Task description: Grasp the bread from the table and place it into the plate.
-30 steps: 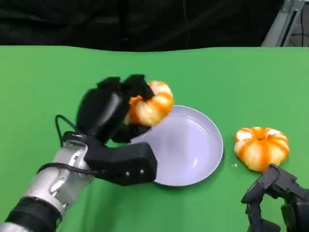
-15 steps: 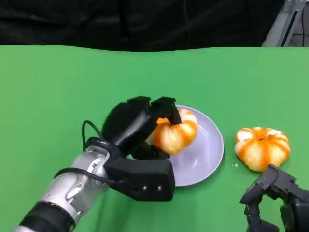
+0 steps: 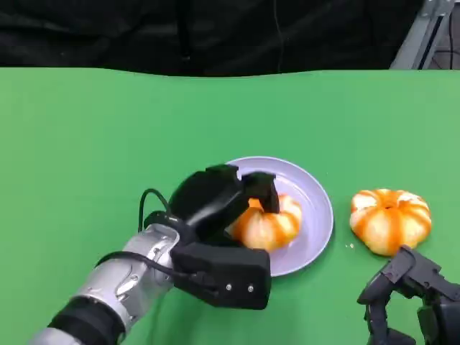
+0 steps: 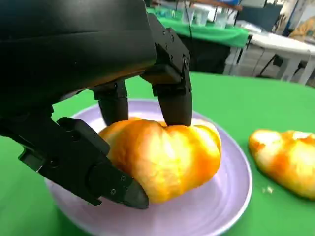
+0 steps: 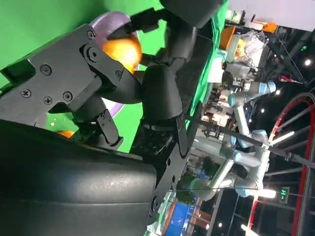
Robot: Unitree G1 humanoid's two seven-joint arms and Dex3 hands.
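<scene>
- Left hand (image 3: 215,205) holds the bread (image 3: 267,223), fingers wrapped over its top and a lower finger under its near side; the left wrist view shows fingertips (image 4: 176,105) pressing into the crust.
- The bread is over the plate (image 3: 313,198), low, at the inner left part of it. The left wrist view suggests its underside touches or nearly touches the plate floor; cannot tell which for sure.
- Step in hand: the placing step, right at the end. Grasp and carry look done, release not yet done.
- Next move, as I judge it: spread the fingers to let the bread settle, then lift the hand up and back toward the robot without dragging the bread off the rim.
- Risk: the lower finger sits under the bread, so pulling out sideways could roll it toward the plate edge.
- A second bread (image 3: 389,219) sits on the green counter (image 3: 108,129), right of the plate, apart from it, untouched.
- Right hand (image 3: 406,298) rests near the counter's near right edge, just below the second bread, holding nothing, fingers loosely bent and apart.
</scene>
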